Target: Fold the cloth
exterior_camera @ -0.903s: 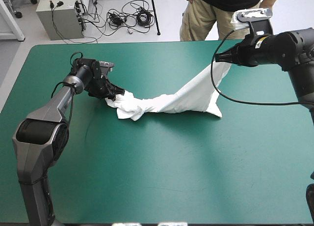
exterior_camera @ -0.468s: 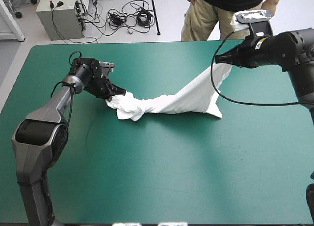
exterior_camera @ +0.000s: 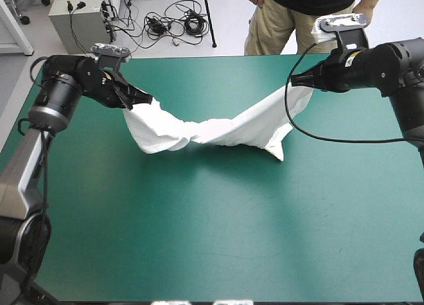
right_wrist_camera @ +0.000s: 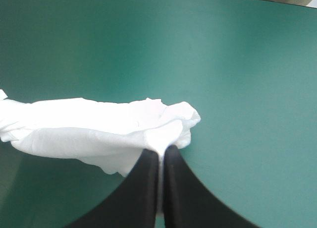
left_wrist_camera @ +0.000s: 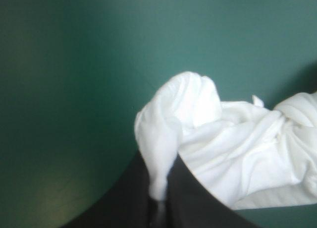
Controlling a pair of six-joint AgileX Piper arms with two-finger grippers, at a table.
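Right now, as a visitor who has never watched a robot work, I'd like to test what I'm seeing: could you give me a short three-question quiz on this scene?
1. True or false: the left gripper and the right gripper are both shut on the T-shirt.
2. Pick one. The T-shirt is: A) a neatly folded bundle; B) strung between the two grippers, sagging in the middle; C) a crumpled heap that nothing holds.
3. What colour is the cover of the table?
Key: 1 true; 2 B; 3 teal-green.
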